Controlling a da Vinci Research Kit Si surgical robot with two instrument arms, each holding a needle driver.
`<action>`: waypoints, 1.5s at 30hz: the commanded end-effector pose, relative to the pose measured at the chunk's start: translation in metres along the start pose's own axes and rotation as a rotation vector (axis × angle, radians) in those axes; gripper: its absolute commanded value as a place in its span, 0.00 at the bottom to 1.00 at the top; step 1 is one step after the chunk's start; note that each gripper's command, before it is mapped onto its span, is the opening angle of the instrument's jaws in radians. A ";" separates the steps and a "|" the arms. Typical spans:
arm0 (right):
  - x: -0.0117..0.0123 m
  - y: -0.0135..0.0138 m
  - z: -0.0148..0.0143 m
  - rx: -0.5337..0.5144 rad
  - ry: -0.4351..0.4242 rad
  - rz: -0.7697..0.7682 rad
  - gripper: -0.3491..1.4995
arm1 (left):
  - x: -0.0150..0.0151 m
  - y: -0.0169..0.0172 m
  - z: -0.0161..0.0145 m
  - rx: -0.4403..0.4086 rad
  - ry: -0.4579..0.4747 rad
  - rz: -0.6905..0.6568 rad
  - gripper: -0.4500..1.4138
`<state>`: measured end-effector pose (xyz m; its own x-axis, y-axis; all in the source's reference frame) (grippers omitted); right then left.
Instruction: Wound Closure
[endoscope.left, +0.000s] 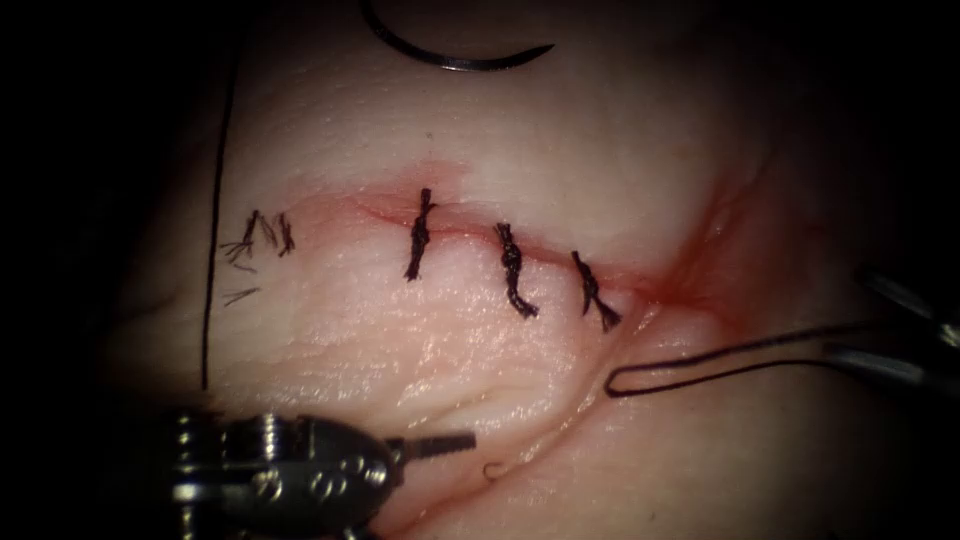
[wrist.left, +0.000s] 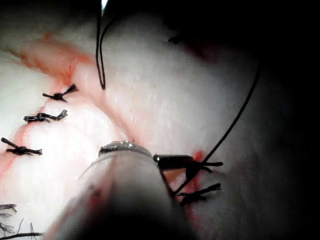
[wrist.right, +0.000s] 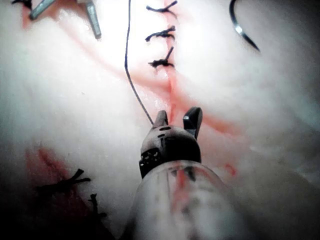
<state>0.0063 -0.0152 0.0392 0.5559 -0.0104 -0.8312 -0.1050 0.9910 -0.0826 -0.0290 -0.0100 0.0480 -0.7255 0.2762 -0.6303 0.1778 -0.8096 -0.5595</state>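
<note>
1. The left tool (endoscope.left: 440, 443) lies at the near left of the tissue (endoscope.left: 620, 150). In the right wrist view its jaws stand apart, and they hold nothing.
2. The right tool (endoscope.left: 885, 330) comes in from the right with its jaws spread. A long narrow loop of thread (endoscope.left: 700, 362) runs from beside the right end of the cut (endoscope.left: 470, 232) up to its near jaw. I cannot tell whether the thread is caught there or only lies against it.
3. The needle (endoscope.left: 450, 60) is in neither tool. It lies on the tissue on the far side of the cut, well apart from both tips, with no part visibly in the tissue.
4. The needle's ends point left and right and its curve bows toward the near side, with the point at the right. It lies straight across the cut from the left tool, and far and to the left of the right tool. By my judgement neither tool is clearly nearer.
5. 3 stitches (endoscope.left: 515, 270) cross the cut, and cut ends of thread (endoscope.left: 255, 240) lie at the left.
6. The needle's blunt end is cut off at the far edge. 1 jaw of the left tool is hidden in the endoscope view. Another length of thread (endoscope.left: 212, 220) runs near to far at the left, and its ends fall in the dark.
</note>
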 end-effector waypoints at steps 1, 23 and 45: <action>0.0000 0.0006 0.0006 -0.008 -0.008 0.003 0.34 | 0.0010 -0.0004 0.0000 0.007 0.041 0.011 0.79; 0.0053 -0.0024 -0.0006 0.135 -0.009 0.007 0.00 | 0.0058 -0.0164 -0.0119 0.637 0.193 -0.090 0.37; 0.0031 -0.0017 0.0000 0.123 -0.025 0.003 0.04 | -0.0009 -0.0256 -0.0059 0.558 -0.097 -0.167 0.52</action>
<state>0.0075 -0.0171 0.0363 0.5781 -0.0044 -0.8159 -0.0062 0.9999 -0.0097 -0.0284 0.0131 0.0595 -0.7783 0.3988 -0.4850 -0.2968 -0.9144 -0.2754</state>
